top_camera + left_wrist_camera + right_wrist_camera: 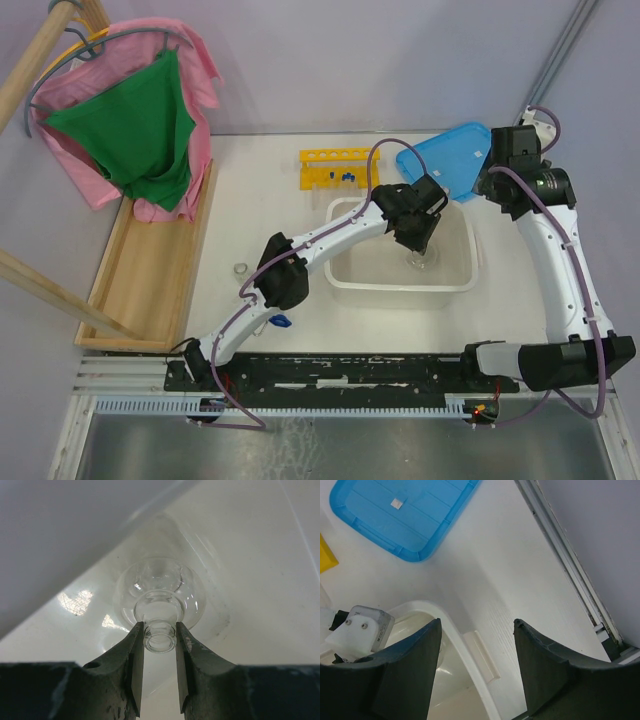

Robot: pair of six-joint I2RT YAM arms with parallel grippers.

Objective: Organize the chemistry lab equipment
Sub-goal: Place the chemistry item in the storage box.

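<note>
White table [270, 200], pale wall [350, 60] behind; left fingers [131, 670] pinch flask [160, 600] inside tub [400, 287].

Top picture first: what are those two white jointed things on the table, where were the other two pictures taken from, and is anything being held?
They are two robot arms bolted at the near edge of the table, each ending in a two-finger gripper. The top picture comes from a fixed camera above; the other two from cameras on each wrist. On the table lie a large white plastic tub, a flat blue rectangular lid and a yellow plastic test-tube rack. The left gripper reaches into the tub and pinches the neck of a small clear glass flask. The right gripper hangs open beside the lid, holding nothing.
</note>
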